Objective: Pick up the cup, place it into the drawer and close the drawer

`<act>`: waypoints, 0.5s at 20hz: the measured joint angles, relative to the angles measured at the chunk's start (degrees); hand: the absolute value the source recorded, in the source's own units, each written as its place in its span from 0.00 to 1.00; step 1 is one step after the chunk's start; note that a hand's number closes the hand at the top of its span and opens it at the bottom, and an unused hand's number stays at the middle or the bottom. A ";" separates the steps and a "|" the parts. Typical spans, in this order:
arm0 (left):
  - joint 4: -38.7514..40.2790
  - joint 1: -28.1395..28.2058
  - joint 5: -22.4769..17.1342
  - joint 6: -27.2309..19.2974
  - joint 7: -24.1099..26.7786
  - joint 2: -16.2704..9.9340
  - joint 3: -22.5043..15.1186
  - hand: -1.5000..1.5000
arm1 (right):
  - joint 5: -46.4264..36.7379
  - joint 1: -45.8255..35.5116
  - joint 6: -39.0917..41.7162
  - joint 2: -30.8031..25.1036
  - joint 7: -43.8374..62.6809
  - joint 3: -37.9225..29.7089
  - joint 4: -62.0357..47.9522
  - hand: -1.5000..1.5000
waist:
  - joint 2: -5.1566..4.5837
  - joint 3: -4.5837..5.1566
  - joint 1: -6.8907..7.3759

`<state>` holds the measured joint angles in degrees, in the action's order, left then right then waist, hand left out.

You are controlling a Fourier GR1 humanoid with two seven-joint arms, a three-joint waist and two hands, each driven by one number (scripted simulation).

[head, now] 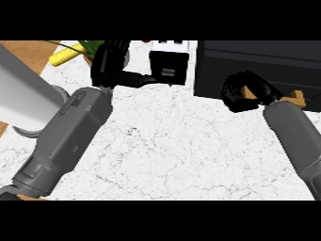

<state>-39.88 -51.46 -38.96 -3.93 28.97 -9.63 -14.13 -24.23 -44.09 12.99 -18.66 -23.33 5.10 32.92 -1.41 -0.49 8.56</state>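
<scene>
far left: a pale grey cylinder [13,89] lies tilted across the wooden strip [25,51] along the counter's left edge, and its lower end passes behind the left forearm.
back left: a yellow item [65,56] with green leaves [88,46] beside it sits near the top edge; what it is cannot be told.
counter: white marble with grey veins [183,141], bare between the two forearms.
left forearm: grey [69,136], comes in from the lower left corner and slants up towards the top centre.
left hand: black [110,63], raised near the back of the counter with fingers upright and relaxed and the thumb pointing right; it clasps nothing, and the thumb tip lies close to the white and black box.
centre back: a white and black box [170,61] stands just right of the left hand, touching or nearly touching the dark cabinet's left side.
drawer: a dark cabinet [274,66] fills the upper right; a wooden handle [295,97] shows on its front at the lower edge.
right hand: black [243,92], fingers curled inward at the drawer's front, at the wooden handle; whether they clamp the handle cannot be told.
right forearm: grey [298,141], rises from the lower right corner to that hand.
cup: cannot be told where it is; nothing in view reads plainly as a cup.
</scene>
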 measured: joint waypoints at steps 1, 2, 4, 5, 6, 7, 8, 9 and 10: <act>-0.25 0.35 0.03 0.26 -0.02 0.00 -0.16 0.00 | 0.50 -0.10 0.90 -0.16 -0.09 -0.27 -0.13 1.00 | -0.03 -0.03 0.10; -0.56 0.90 0.11 0.46 -0.04 0.07 -0.42 0.00 | 0.99 -0.05 1.54 -0.30 -0.09 -0.60 -0.21 1.00 | 0.00 -0.05 0.28; -1.10 1.20 -0.08 1.20 -0.44 -0.53 -0.37 0.00 | 1.90 0.08 3.19 -0.74 -0.17 -1.03 -0.10 1.00 | -0.05 -0.10 0.63; -1.33 1.39 -0.15 1.55 -0.56 -0.79 -0.35 0.00 | 2.40 0.12 3.99 -0.92 -0.24 -1.28 0.00 1.00 | -0.11 -0.15 0.74; -1.42 1.75 -0.12 1.79 -0.63 -0.87 -0.48 0.00 | 2.85 0.15 4.83 -1.10 -0.30 -1.46 0.13 1.00 | -0.19 -0.20 0.82; -1.67 1.91 -0.18 2.30 -0.79 -1.31 -0.47 0.00 | 3.35 0.33 5.70 -1.38 -0.35 -1.69 0.33 1.00 | -0.23 -0.22 1.05; -1.91 2.13 -0.22 2.55 -0.95 -1.45 -0.53 0.00 | 3.73 0.47 6.38 -1.60 -0.46 -1.83 0.48 1.00 | -0.25 -0.28 1.21; -2.12 2.27 -0.29 2.84 -1.02 -1.63 -0.52 0.00 | 4.07 0.69 7.05 -1.88 -0.72 -1.93 0.76 1.00 | -0.33 -0.32 1.39; -2.32 2.44 -0.34 3.01 -1.11 -1.75 -0.52 0.00 | 4.46 0.85 7.66 -2.09 -0.78 -2.08 0.98 1.00 | -0.37 -0.37 1.55</act>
<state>-42.20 -49.02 -39.30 -0.91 27.86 -11.38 -14.65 -19.77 -43.24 20.66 -20.75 -24.11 3.02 33.90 -1.78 -0.86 10.11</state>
